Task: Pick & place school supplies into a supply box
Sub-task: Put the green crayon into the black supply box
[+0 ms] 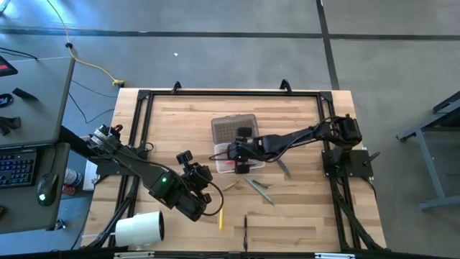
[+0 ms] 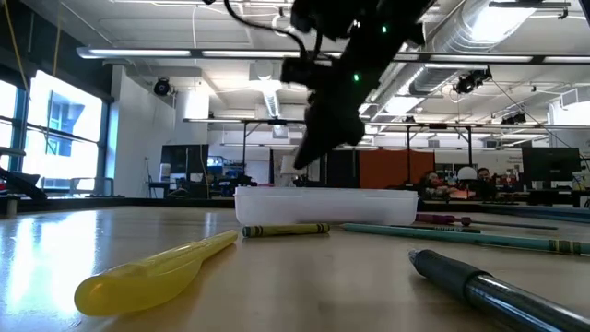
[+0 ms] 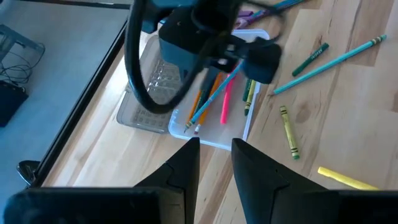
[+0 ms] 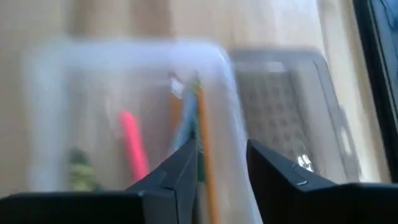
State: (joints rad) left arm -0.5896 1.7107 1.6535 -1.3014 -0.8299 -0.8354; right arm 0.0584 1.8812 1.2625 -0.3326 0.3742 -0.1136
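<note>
The clear supply box [image 1: 219, 152] lies on the table with its ribbed lid [image 1: 233, 128] folded open toward the far edge. Orange, blue, pink and green pencils [image 3: 214, 93] lie inside. My right gripper [image 1: 236, 155] hovers open over the box, fingers pointing down into it [image 4: 221, 143], holding nothing. My left gripper [image 1: 198, 171] waits open just left of the box [image 3: 215, 143]. Loose on the table near the box are a teal pencil [image 3: 329, 62], a green crayon [image 3: 311, 59], an olive crayon [image 3: 288, 130], a yellow pen [image 2: 157, 272] and a dark pen [image 2: 498, 286].
A big white roll [image 1: 140, 229] lies at the table's near left corner. The loose crayons and pens are scattered between the box and the near edge. Black rails [image 1: 144, 129] frame the tabletop. A desk with a keyboard [image 1: 18, 169] stands beyond the left edge.
</note>
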